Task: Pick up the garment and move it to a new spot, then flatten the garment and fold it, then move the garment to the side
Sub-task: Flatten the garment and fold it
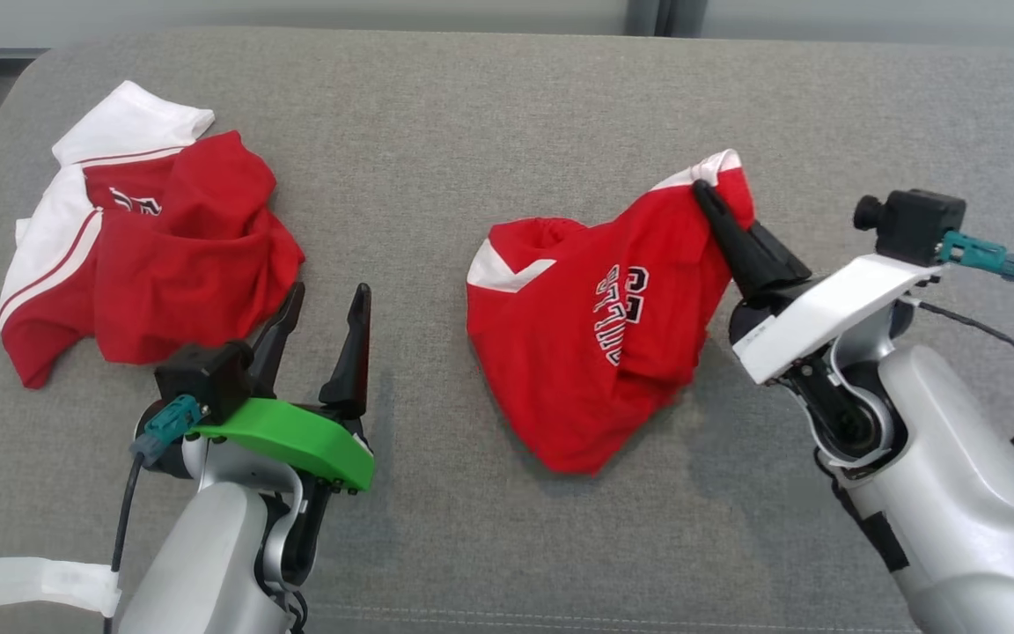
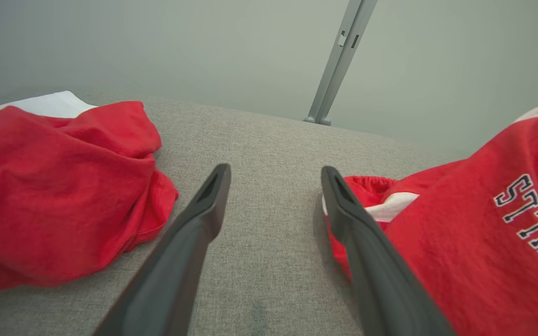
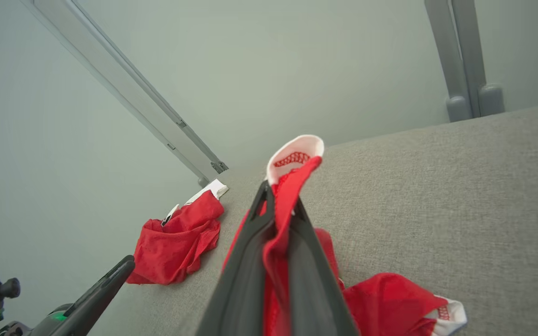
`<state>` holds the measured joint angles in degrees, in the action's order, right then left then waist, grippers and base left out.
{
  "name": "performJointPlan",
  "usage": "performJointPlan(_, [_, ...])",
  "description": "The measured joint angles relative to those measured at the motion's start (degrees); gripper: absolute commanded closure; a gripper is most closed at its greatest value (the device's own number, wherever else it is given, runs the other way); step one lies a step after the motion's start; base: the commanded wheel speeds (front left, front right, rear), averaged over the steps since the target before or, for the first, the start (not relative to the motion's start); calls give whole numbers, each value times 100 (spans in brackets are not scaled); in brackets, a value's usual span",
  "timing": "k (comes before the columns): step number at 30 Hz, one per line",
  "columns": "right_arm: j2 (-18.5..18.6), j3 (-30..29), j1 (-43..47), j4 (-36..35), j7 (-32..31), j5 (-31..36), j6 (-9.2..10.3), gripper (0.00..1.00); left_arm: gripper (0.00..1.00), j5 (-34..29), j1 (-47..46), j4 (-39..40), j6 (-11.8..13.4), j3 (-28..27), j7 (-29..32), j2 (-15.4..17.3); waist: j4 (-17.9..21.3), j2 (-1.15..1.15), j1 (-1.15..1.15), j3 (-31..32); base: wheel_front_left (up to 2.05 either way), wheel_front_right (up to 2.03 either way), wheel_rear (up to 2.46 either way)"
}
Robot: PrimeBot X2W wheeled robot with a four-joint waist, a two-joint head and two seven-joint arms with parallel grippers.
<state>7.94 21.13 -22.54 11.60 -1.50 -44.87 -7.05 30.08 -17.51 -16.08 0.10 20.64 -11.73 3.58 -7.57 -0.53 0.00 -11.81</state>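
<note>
The red garment (image 1: 577, 379) with white trim lies crumpled, one corner raised.

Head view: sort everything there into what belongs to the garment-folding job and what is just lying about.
Job in hand:
- red lettered garment, pinched at its white-trimmed edge by the shut right gripper
- left gripper, open, holding nothing

Lying about:
- second red-and-white garment, crumpled at far left
- white strip, lower left corner

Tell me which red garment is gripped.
The right garment: the right gripper is shut on its white-trimmed edge. The left garment lies free by the open left gripper.
</note>
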Motion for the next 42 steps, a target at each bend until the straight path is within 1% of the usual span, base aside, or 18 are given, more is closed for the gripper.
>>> performJointPlan(4, [438,-75,-29,-211,245,275,0,100,0,-1,1,27,0,-16,0,109,180,0,0,42,0,0,0])
performJointPlan(6, [698,-289,-29,-363,430,318,0,100,0,-1,4,64,18,-22,0,133,340,0,0,74,0,0,0])
performJointPlan(11, [1051,-589,62,-427,634,410,0,100,0,-1,16,141,18,-21,35,157,643,0,0,126,0,0,0])
performJointPlan(15, [1351,-780,426,-252,730,572,2,100,0,-1,30,177,26,-11,110,167,895,0,0,161,0,0,0])
performJointPlan(19, [1660,-962,850,99,772,681,116,100,0,-1,88,207,59,45,170,174,1126,0,0,176,0,0,0])
performJointPlan(20, [1720,-991,972,199,778,680,118,100,0,-1,94,221,59,87,222,174,1174,0,0,174,0,0,0])
performJointPlan(25, [1727,-918,1435,703,777,669,110,100,0,-4,93,335,57,323,389,135,1304,0,0,64,0,0,0])
performJointPlan(30, [1708,-856,1500,1053,809,673,110,100,0,-54,64,403,56,385,466,132,1332,0,0,-86,0,0,0])
performJointPlan(31, [1696,-845,1500,1131,810,679,111,76,0,-66,38,405,48,404,495,135,1337,0,0,-124,0,0,0])
performJointPlan(32, [1663,-846,1500,1202,811,678,116,37,0,-81,-12,408,42,436,517,135,1342,0,0,-162,0,0,0])
performJointPlan(33, [1617,-849,1500,1268,831,678,118,0,0,-108,-66,427,41,461,520,132,1345,0,0,-197,0,0,0])
performJointPlan(35, [1500,-865,1492,1348,914,658,137,0,0,-154,-162,449,41,476,520,132,1352,0,0,-259,0,0,0])
performJointPlan(37, [1401,-923,1480,1401,1017,649,213,0,0,-164,-203,446,31,500,521,132,1361,0,0,-296,0,0,0])
performJointPlan(38, [1374,-957,1479,1425,1071,645,221,0,0,-164,-210,439,-8,520,522,131,1364,0,0,-302,0,0,0])
performJointPlan(42, [1271,-1203,1469,1473,1377,544,330,0,0,-163,-216,360,-18,537,520,121,1368,0,0,-253,0,0,0])
